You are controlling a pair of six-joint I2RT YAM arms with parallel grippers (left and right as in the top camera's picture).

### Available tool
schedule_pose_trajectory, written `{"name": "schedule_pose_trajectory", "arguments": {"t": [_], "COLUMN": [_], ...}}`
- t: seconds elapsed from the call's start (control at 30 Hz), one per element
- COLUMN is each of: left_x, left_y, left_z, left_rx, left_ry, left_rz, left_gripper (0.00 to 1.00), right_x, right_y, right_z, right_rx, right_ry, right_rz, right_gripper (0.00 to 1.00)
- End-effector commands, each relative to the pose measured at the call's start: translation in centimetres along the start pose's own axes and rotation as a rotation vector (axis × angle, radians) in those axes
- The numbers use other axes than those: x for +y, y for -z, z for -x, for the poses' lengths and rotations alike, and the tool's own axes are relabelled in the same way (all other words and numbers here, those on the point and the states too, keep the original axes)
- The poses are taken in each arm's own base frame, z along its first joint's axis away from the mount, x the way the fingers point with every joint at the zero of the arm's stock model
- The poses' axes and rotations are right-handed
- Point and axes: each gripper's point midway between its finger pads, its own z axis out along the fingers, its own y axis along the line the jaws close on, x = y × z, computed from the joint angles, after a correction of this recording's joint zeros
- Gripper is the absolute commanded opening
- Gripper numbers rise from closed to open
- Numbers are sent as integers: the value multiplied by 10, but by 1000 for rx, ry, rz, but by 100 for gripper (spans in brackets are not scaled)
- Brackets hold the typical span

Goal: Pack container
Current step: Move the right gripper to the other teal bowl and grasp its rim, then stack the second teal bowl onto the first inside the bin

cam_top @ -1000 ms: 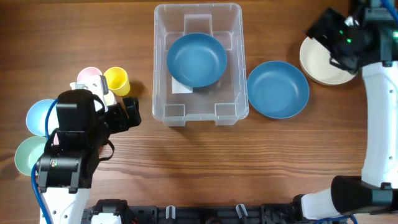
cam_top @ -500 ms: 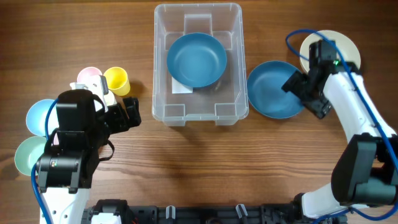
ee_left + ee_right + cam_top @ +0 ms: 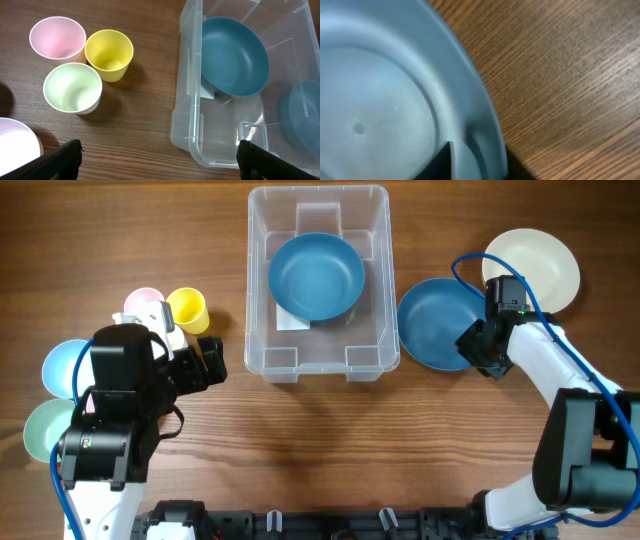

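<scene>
The clear container [image 3: 257,280] stands at the table's top centre with one blue bowl [image 3: 316,275] inside it. A second blue bowl [image 3: 440,320] lies on the wood just right of the tub. My right gripper [image 3: 478,345] sits at that bowl's right rim. In the right wrist view the bowl [image 3: 385,100] fills the left part of the frame, and the right gripper [image 3: 470,167] has the rim between its jaws, one dark finger [image 3: 440,167] inside the wall. My left gripper [image 3: 205,363] stays open left of the tub, and in its own view the left gripper [image 3: 159,162] holds nothing.
Pink [image 3: 57,37], yellow [image 3: 109,54] and pale green [image 3: 72,87] cups cluster left of the container [image 3: 195,115]. A light blue bowl [image 3: 65,365] and a green bowl [image 3: 45,428] lie at the far left. A cream bowl [image 3: 535,265] sits at the far right.
My right arm came down from the cream bowl at the top right to the loose blue bowl's right rim, and its jaws closed on that rim. The left arm has not moved.
</scene>
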Motion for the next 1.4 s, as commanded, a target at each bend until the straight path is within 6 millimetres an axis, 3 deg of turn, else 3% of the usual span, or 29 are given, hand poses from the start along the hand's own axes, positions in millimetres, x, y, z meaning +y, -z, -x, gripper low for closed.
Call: {"name": "schedule_pose_trajectory", "arguments": {"t": [0.0,0.07,0.23,0.33,0.47,0.53,0.63,0.77,0.9,1.0,1.1,1.27,1.37], "left_x": [-4,-4,-4,-4,-4,-4,-4,-4,-4,-4,-4,-4,-4], "left_y": [4,4,4,4,4,4,4,4,4,4,4,4,4], "left_z": [7,7,7,7,7,7,7,7,7,7,7,7,7], "left_rx": [-16,-16,-16,-16,-16,-16,-16,-17,-17,-17,-17,-16,-17], "left_ry": [11,11,11,11,11,11,11,11,11,11,11,11,11], "left_rz": [-17,-18,-18,-18,-18,-18,-18,-18,-18,-18,-18,-18,-18], "left_gripper": [100,100,100,100,100,100,100,100,100,100,100,100,100], "right_x": [2,3,7,19,45,59,72,97,128,161,195,255,280], "right_y": [0,0,2,22,92,145,203,256,289,303,301,267,223], "right_z": [0,-1,-1,11,50,73,93,97,81,60,39,21,18], "right_rx": [8,13,19,-1,-142,-255,-385,-479,-527,-542,-527,-485,-417], "right_ry": [-10,-10,-20,-24,-10,-4,44,159,274,384,480,558,578], "right_rz": [11,17,34,79,195,284,378,478,541,598,610,563,509], "right_gripper": [14,4,4,4,4,4,4,4,4,4,4,4,4]}}
